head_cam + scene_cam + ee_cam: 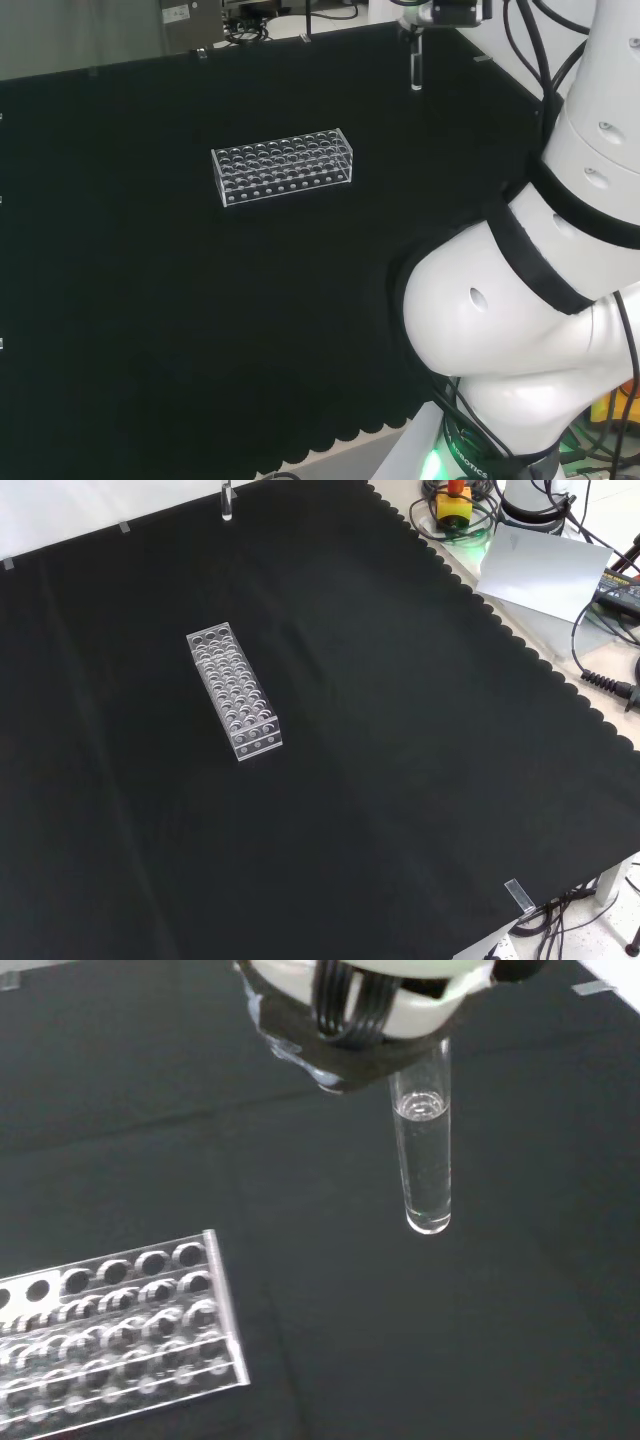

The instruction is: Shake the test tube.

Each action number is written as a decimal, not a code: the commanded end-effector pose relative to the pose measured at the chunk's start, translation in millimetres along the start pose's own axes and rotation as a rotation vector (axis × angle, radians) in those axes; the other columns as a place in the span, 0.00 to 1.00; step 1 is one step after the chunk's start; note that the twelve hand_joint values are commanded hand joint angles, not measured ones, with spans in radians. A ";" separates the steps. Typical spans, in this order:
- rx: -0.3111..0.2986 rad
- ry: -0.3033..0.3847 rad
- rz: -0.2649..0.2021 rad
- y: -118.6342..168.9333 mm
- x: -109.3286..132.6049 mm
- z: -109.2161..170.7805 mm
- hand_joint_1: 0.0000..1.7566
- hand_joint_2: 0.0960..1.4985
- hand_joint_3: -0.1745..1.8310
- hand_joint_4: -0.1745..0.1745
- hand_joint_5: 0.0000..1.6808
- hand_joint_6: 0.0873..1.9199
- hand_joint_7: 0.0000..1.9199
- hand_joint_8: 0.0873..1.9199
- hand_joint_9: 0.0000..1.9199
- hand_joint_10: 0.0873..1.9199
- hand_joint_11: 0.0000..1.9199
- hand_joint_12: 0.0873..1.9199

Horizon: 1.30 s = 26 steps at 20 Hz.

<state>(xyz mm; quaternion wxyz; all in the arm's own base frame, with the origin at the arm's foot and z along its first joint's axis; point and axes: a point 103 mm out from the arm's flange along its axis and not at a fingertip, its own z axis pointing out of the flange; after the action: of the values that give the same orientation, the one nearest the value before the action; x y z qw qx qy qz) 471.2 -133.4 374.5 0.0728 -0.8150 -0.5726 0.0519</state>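
Observation:
A clear test tube with clear liquid in it hangs upright high above the black cloth. The hand is shut on the tube's upper end, and the tube's rim is hidden behind the fingers. The hand sits at the head view's top edge with the tube hanging below it. The tube's lower end pokes in at the front view's top edge. An empty clear tube rack lies on the cloth, well apart from the tube.
The arm's own white links take up the head view's right side. Past the cloth's scalloped edge in the front view lie a grey sheet, a yellow and red button box and cables.

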 end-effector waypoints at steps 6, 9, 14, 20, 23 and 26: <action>0.035 0.157 -0.253 -16.5 177.9 3.0 0.81 0.53 0.17 0.00 0.87 0.02 0.96 0.06 0.77 0.05 0.65 0.44; 0.053 0.188 -0.319 -25.1 209.0 0.6 0.81 0.53 0.17 0.00 0.87 0.02 0.96 0.06 0.77 0.04 0.65 0.44; 0.062 0.191 -0.404 -39.4 254.1 -3.6 0.81 0.53 0.17 0.00 0.87 0.02 0.96 0.06 0.77 0.04 0.65 0.44; 0.067 0.167 -0.416 -40.2 260.4 -3.5 0.81 0.53 0.18 0.00 0.87 0.02 0.96 0.06 0.77 0.04 0.65 0.44; 0.071 0.139 -0.365 -32.4 243.9 2.8 0.81 0.52 0.18 0.00 0.87 0.02 0.96 0.06 0.77 0.04 0.65 0.44; 0.078 0.110 -0.292 -19.6 200.3 11.3 0.81 0.52 0.18 0.00 0.87 0.02 0.96 0.06 0.77 0.04 0.65 0.44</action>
<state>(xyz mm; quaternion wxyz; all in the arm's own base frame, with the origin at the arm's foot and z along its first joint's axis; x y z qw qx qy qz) 523.1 104.9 378.7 0.1495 -0.6948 -0.7034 -0.0053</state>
